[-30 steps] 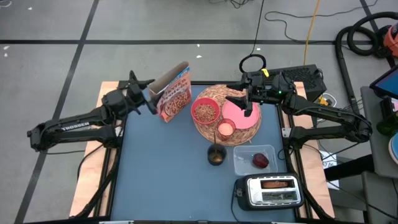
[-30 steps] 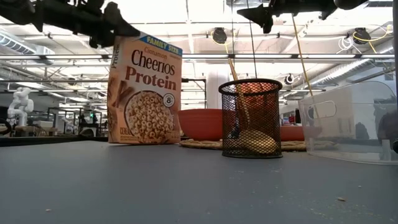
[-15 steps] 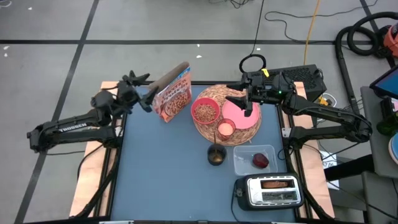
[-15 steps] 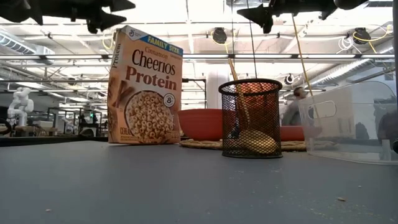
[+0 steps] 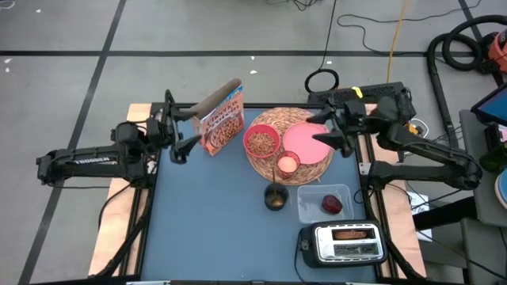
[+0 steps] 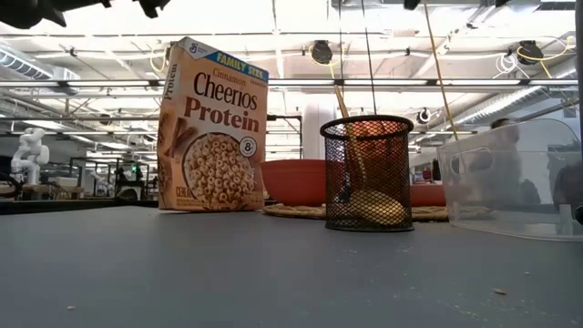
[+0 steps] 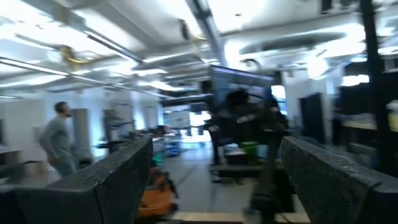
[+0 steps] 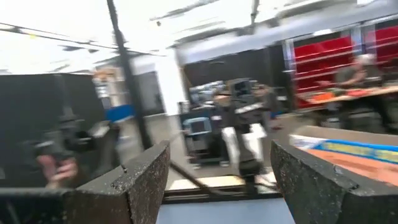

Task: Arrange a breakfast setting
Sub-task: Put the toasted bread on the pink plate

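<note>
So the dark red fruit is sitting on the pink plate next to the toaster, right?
Not quite. The dark red fruit lies in the clear plastic tub, not on the pink plate, which sits on the wicker mat. The tub is next to the toaster. The high view shows it.

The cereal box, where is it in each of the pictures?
High view: the cereal box stands at the table's far edge, left of the wicker mat.
Low view: the cereal box stands tall at the left, with the mat low to its right.
Left wrist view: not in it.
Right wrist view: an orange and blue strip at the right edge may be it; I cannot tell.
Shared landmark: the wicker mat.
</note>
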### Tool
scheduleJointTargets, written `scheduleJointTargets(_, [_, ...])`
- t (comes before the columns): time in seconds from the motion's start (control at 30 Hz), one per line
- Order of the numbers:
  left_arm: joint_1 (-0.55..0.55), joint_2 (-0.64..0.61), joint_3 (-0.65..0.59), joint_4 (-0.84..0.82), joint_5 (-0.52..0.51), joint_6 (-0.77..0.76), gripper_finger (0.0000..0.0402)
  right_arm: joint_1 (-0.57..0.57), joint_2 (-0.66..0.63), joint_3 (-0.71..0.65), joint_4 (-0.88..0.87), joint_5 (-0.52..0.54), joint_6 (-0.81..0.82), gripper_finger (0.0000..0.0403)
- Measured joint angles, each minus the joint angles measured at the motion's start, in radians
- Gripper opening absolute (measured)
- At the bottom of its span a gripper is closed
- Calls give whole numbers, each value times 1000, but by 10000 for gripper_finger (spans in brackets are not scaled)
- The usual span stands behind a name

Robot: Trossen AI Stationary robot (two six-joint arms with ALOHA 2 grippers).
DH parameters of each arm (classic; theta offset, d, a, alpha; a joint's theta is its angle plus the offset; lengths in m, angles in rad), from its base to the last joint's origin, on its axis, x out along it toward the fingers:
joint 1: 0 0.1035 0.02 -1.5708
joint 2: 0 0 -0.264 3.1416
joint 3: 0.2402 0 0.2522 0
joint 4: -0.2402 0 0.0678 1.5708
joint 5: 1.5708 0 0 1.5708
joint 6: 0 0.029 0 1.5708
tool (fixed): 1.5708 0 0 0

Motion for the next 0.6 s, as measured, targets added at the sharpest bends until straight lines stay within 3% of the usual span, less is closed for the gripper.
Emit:
scheduleJointTargets(0.13, [-51, 0, 0, -37, 7, 0, 358, 46, -54, 0, -22, -61, 49, 267])
scheduleJointTargets(0.43, [-122, 0, 0, -148, 7, -45, 358, 190, -133, 1, -26, -59, 53, 267])
scheduleJointTargets(0.6, [-143, 0, 0, -176, 7, -71, 358, 249, -148, 104, -226, -3, -2, 267])
